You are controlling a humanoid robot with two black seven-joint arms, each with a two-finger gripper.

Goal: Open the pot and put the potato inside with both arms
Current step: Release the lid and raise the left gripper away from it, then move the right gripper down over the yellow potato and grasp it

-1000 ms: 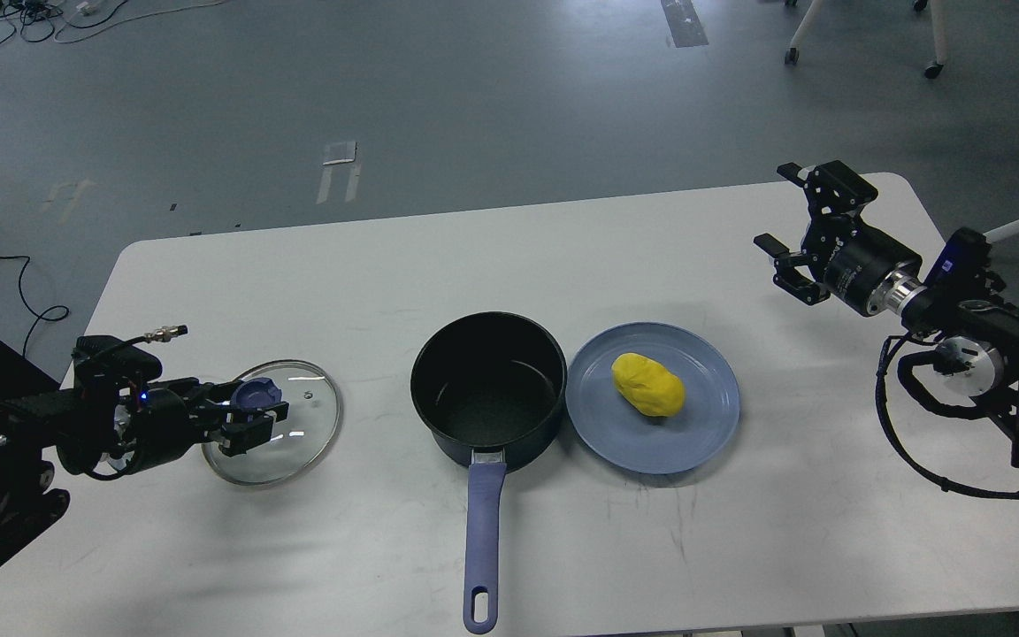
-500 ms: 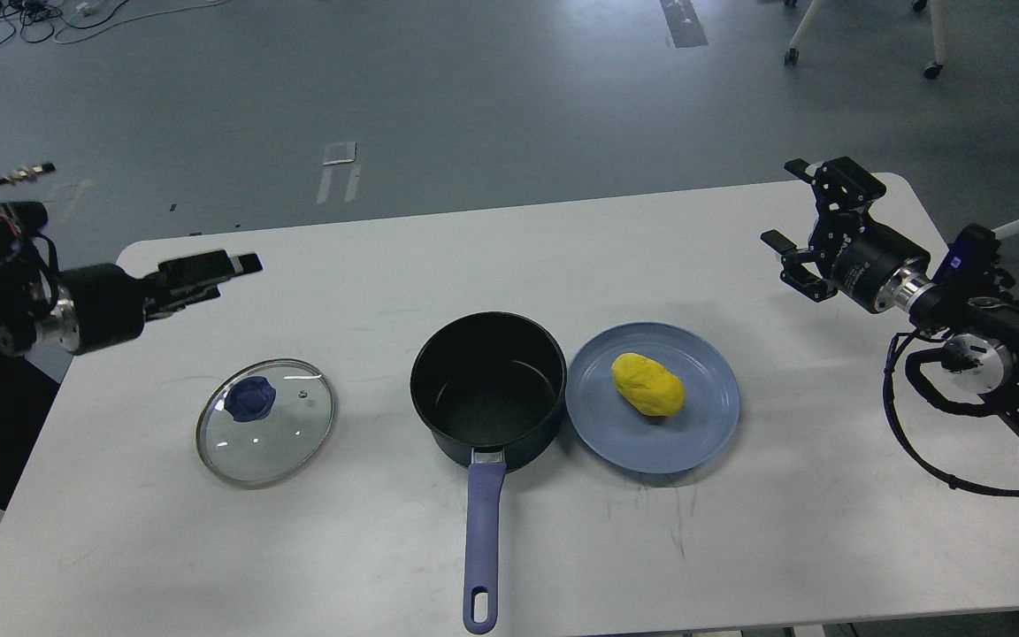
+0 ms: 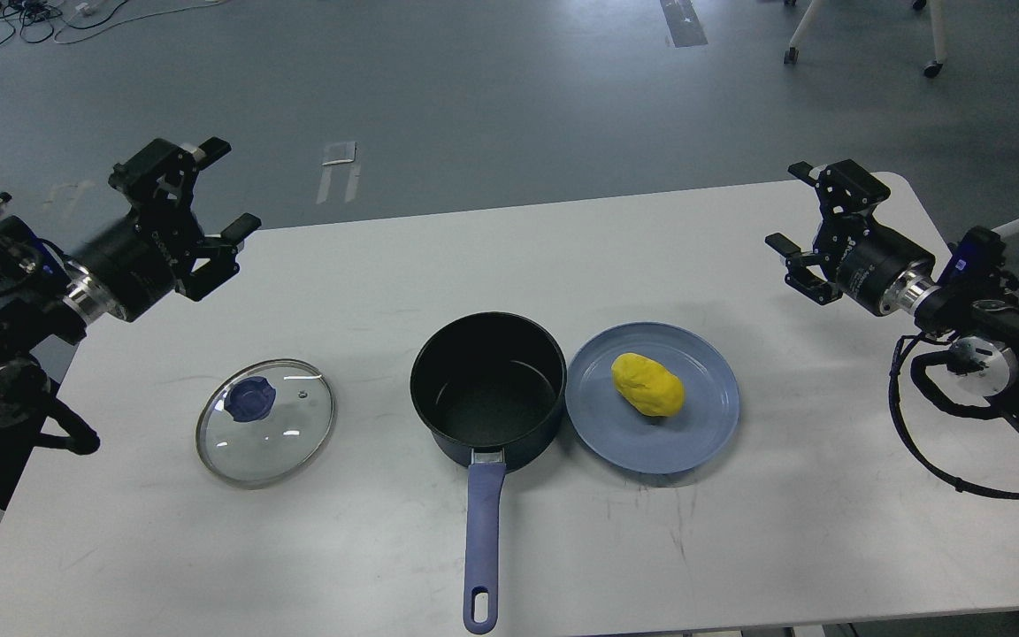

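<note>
A dark pot (image 3: pixel 488 389) with a blue handle stands open in the middle of the white table (image 3: pixel 563 248). Its glass lid (image 3: pixel 266 422) with a blue knob lies flat on the table to the pot's left. A yellow potato (image 3: pixel 647 384) lies on a blue plate (image 3: pixel 704 425) right of the pot. My left gripper (image 3: pixel 218 190) is open and empty, raised above the table's far left corner, well away from the lid. My right gripper (image 3: pixel 790 205) is open and empty, raised at the far right, beyond the plate.
The pot's handle (image 3: pixel 483 540) points toward the table's front edge. The table's front edge runs along the bottom of the view. Grey floor with cables and chair legs lies beyond the far edge.
My left gripper let go of the lid's knob, leaving the lid on the table, and rose back to the far left corner. The right gripper shifted slightly.
</note>
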